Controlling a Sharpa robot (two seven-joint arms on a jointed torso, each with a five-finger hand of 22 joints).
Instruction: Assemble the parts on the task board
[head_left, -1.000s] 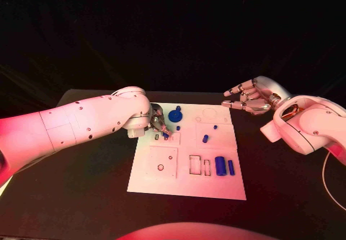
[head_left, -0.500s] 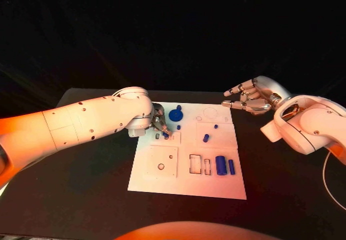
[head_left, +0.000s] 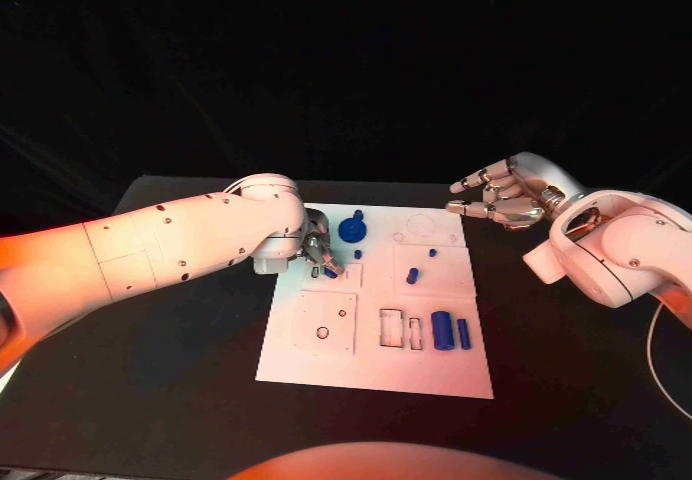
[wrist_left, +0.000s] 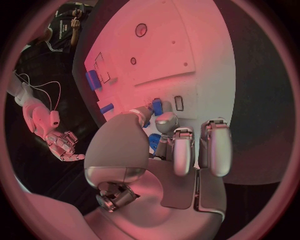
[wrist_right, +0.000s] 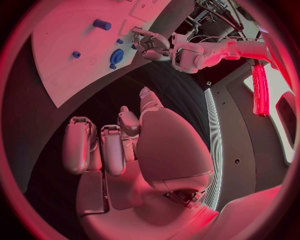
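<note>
The white task board (head_left: 378, 350) lies in the middle of the black table. My left hand (head_left: 315, 250) hovers over the board's far left part and pinches a small blue part (wrist_left: 157, 106) between thumb and finger, close to a small rectangular slot (wrist_left: 179, 103). A round blue gear-like part (head_left: 351, 232) stands just beyond the hand. Small blue pegs (head_left: 411, 276) sit mid-board, and a thick blue cylinder (head_left: 441, 330) and a thin one (head_left: 463, 333) lie near the right side. My right hand (head_left: 498, 200) hangs open off the board's far right corner, holding nothing.
Empty outlined slots (head_left: 391, 328) and a square plate with holes (head_left: 325, 325) mark the board's near half. Black tabletop (head_left: 173, 380) surrounds the board. My left forearm (head_left: 159, 250) crosses the table's left side. In the right wrist view the board (wrist_right: 69, 55) lies beyond my right hand (wrist_right: 119, 145).
My left hand's fingers have shifted very slightly over the board with the blue part still pinched. The right hand has stayed where it was.
</note>
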